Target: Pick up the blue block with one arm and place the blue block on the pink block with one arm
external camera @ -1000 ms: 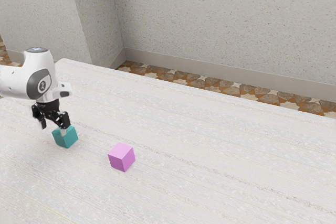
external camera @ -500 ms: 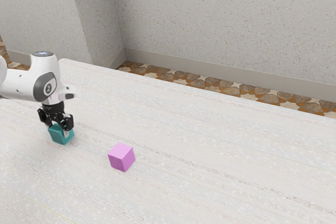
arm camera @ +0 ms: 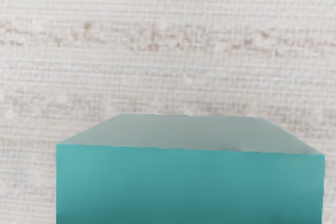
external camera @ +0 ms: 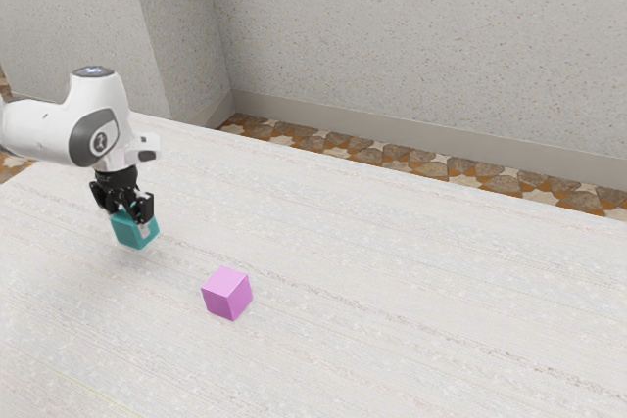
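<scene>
The blue block (external camera: 133, 231), teal in colour, hangs a little above the table at the exterior view's left, with my gripper (external camera: 127, 212) shut on it from above. In the wrist view the same blue block (arm camera: 189, 182) looms large just under my hand, with bare tabletop behind it. The pink block (external camera: 227, 293) rests on the table, below and to the right of the held block in the exterior view, well apart from it.
The white wood-grain table (external camera: 411, 281) stretches wide to the exterior view's right. A grey wall (external camera: 411, 36) and a patterned floor strip (external camera: 431, 163) lie beyond the table's far edge.
My gripper came down over the blue block, shut on it, and has lifted it off the table, shifting slightly toward the exterior view's right. The pink block has not moved.
</scene>
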{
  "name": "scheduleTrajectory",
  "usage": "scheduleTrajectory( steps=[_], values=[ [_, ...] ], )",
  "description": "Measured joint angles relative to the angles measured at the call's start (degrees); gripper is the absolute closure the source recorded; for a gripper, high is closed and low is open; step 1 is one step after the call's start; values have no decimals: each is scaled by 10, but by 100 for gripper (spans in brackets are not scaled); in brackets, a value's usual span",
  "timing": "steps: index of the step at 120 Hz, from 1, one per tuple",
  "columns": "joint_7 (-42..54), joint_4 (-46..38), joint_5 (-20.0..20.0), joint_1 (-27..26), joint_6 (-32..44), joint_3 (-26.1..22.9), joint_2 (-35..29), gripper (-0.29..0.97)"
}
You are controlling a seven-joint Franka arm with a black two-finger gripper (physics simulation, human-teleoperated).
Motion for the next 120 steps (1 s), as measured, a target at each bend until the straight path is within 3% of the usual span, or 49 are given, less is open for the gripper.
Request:
scheduleTrajectory(
  steps=[51, 72, 120],
  values=[
    [-33, -6, -18, 1, -32, -115, -25, 48],
    [-53, -36, -21, 1, -43, -156, -46, 36],
    [-90, -78, -25, -4, -46, -196, -59, 35]
  ],
)
